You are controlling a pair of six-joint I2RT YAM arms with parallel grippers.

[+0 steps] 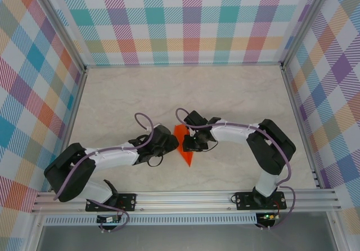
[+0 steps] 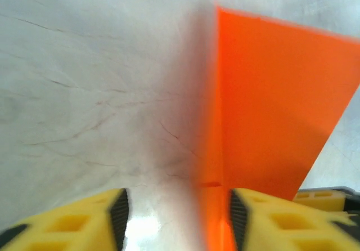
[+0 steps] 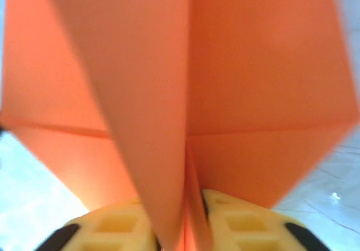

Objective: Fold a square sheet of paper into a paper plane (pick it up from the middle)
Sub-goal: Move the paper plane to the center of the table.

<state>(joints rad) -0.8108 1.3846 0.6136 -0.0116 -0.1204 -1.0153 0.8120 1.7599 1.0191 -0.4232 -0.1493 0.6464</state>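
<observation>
Reaching inward from both sides, the two arms bend at the elbow and meet near the middle of the table (image 1: 236,99), a pale surface with a faint marble pattern. The paper plane (image 1: 183,149) lies between them, thin bright orange paper folded to a narrow dart, its point toward the arm bases.

The left gripper (image 1: 170,143) sits low on the plane's left side. In the left wrist view this gripper (image 2: 175,223) is released: its yellow jaws, moulded with square hollows, stand apart, and the upright orange sheet (image 2: 270,104) is just beside the right jaw.

The right gripper (image 1: 192,144) comes from the other side. Seen from its wrist, the gripper (image 3: 177,228) seems to pinch the plane's raised centre fold (image 3: 253,65), though this picture is blurred.
</observation>
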